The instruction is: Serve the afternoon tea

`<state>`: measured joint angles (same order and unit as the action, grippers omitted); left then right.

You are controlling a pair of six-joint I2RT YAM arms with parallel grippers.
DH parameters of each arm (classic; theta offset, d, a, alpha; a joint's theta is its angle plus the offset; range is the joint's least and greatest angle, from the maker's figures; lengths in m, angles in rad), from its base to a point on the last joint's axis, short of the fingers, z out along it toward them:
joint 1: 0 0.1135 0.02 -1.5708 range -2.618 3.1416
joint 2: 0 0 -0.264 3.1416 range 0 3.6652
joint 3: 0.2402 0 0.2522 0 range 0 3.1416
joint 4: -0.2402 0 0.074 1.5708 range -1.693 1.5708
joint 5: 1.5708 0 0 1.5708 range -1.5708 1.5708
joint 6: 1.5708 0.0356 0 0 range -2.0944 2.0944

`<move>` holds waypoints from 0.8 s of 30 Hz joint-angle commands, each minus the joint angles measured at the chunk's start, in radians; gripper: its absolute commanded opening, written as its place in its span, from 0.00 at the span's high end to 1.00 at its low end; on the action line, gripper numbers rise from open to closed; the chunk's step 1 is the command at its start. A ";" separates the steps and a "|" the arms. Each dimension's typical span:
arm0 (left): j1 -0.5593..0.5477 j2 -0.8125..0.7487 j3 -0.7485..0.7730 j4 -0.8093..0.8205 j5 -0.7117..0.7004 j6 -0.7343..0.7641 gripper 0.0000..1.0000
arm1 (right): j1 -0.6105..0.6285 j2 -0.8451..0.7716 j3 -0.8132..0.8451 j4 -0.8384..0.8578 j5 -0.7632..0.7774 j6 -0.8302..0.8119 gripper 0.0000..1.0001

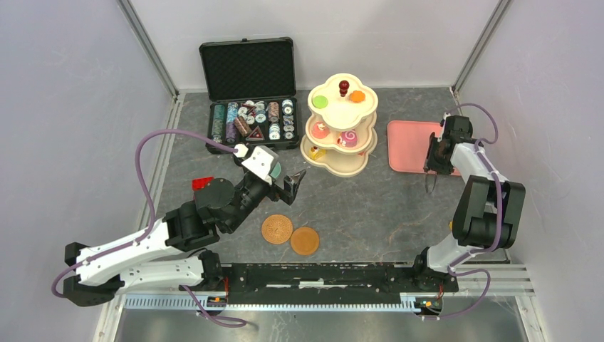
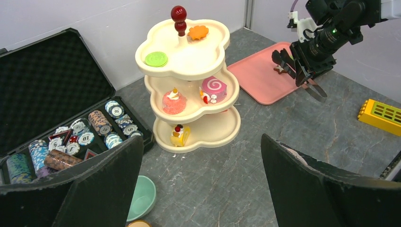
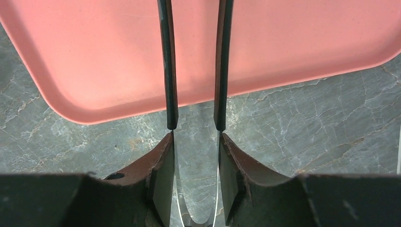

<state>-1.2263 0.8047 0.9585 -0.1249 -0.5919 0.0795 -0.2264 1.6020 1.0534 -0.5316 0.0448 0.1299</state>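
The right gripper [image 3: 195, 161] is clenched on a pair of metal tongs [image 3: 168, 71]. Its fingers press the two thin blades toward each other. The black tips stand parallel with a gap, and nothing is between them. They reach over the edge of the pink tray [image 3: 293, 42].

The left gripper [image 2: 198, 156] is released, jaws wide and empty. It faces the cream stand [image 2: 189, 90], which carries the small pastries [image 2: 213, 90] on its three tiers. The teal cup [image 2: 142, 196] sits below this gripper, and the two saucers [image 1: 277, 229] lie bare, side by side, before the arms.

The thin blades could twist or slide in the fingers, because the hold is narrow. A small pastry may jump out from the smooth tips if it is squeezed too hard. The left arm may knock the cup if it comes down.

The table [image 1: 370, 206] is grey, marbled, flat and hard, so a dropped pastry would probably roll. Pale walls [image 1: 64, 107] close in on three sides. An open case [image 1: 249, 71] of chips stands at the back left.
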 commanded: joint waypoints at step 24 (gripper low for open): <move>-0.007 -0.004 -0.001 0.039 0.003 0.009 0.00 | -0.040 0.031 -0.010 0.053 0.007 0.003 0.41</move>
<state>-1.2263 0.8089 0.9585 -0.1249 -0.5919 0.0792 -0.2497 1.6222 1.0492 -0.5232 0.0559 0.1291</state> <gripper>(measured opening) 0.997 0.594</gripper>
